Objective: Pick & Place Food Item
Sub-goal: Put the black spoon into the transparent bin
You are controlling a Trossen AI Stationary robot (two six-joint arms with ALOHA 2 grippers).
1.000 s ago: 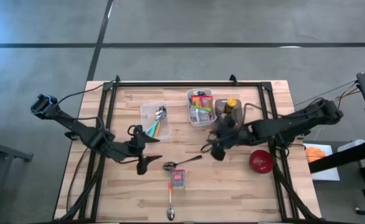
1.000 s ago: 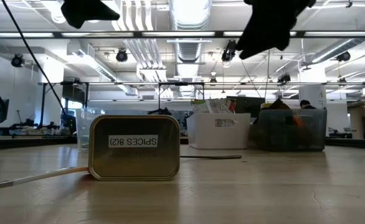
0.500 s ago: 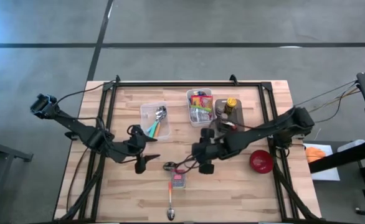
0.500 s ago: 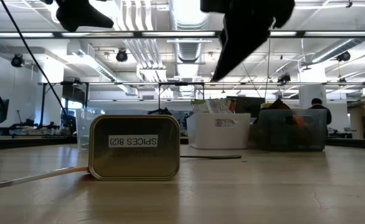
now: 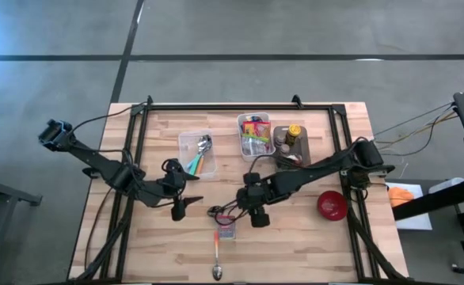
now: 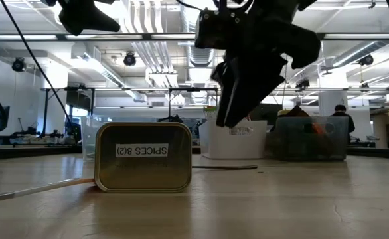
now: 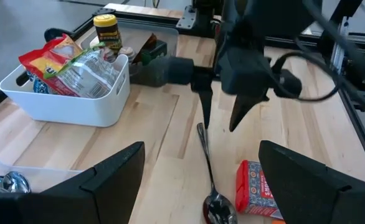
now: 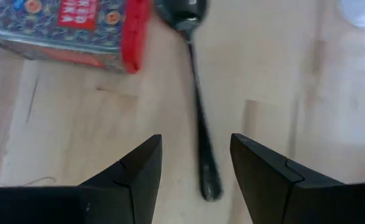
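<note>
A patterned red spice tin (image 5: 226, 229) lies flat on the wooden table, its side labelled SPICES in the low view (image 6: 143, 157). A metal spoon (image 7: 210, 180) lies just beyond it, bowl next to the tin. My right gripper (image 5: 252, 215) hangs open above the spoon's handle (image 8: 201, 155), pointing steeply down, fingers either side of the handle and clear of it; the tin (image 8: 64, 28) sits ahead of it. My left gripper (image 5: 186, 204) waits open and raised, left of the tin.
At the back stand a white bin of snack packets (image 5: 255, 136), a clear container of cutlery (image 5: 198, 152) and a yellow-capped bottle (image 5: 294, 133). A red bowl (image 5: 332, 205) sits at the right. A second spoon (image 5: 217, 260) lies by the near edge.
My right gripper has swung from near the bottle toward the table's left and near edge, sinking and rolling its wrist, and now hangs over the spoon's handle beside the tin. Its fingers stay apart. The tin and spoon have not moved.
</note>
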